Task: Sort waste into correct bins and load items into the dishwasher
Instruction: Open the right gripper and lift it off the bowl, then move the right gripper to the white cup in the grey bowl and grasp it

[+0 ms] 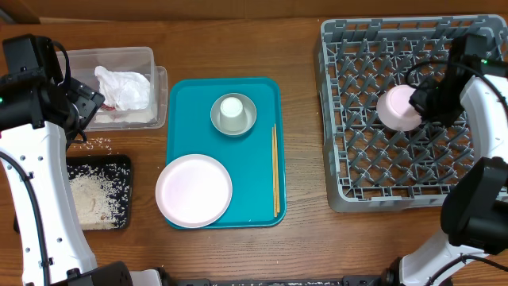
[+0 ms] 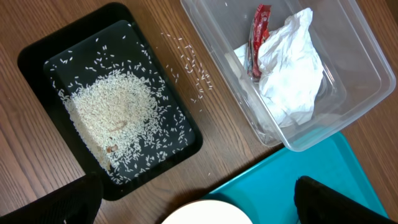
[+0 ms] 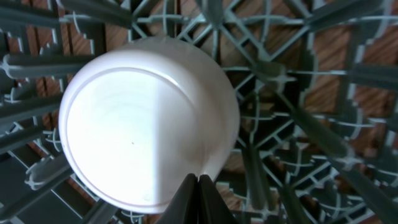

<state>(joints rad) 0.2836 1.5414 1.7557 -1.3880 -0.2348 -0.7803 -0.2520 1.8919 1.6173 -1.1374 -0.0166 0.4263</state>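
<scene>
The smaller white dish (image 1: 397, 107) is found inside the dish rack (image 1: 373, 175), which fills the right side of the worktop (image 1: 302, 238) up to its far right corner. The right claw (image 1: 419, 103) is seen just to the right of the dish, touching it. In the right wrist view its fingers (image 3: 186, 205) are shown pressed together on the dish's lower rim, with no gap between them. There the dish is tilted with its round face turned to the camera and grey pegs (image 3: 323, 137) all around it; whether it rests on them cannot be told.

The left claw (image 2: 199, 205) is spread wide, and only its two dark fingertips are seen, at the lower corners of the left wrist view. That view shows the black tray (image 2: 37, 56), placed toward the near left corner, with rice (image 2: 109, 112) heaped in it. It also shows the clear tub (image 2: 348, 37), by the far left corner, holding the napkin (image 2: 292, 74). The red wrapper (image 2: 258, 37) is plainly shown only here, lying against the napkin. A few loose grains (image 2: 186, 62) are scattered on the bare worktop between tub and tray.

Only the overhead view shows the whole teal tray (image 1: 190, 111) at mid-worktop. On it the grey metal bowl (image 1: 218, 119) is seen with the white cup (image 1: 232, 109) inside, the large white plate (image 1: 194, 191) lies at its near left corner, and the chopsticks (image 1: 275, 171) lie along its right edge
</scene>
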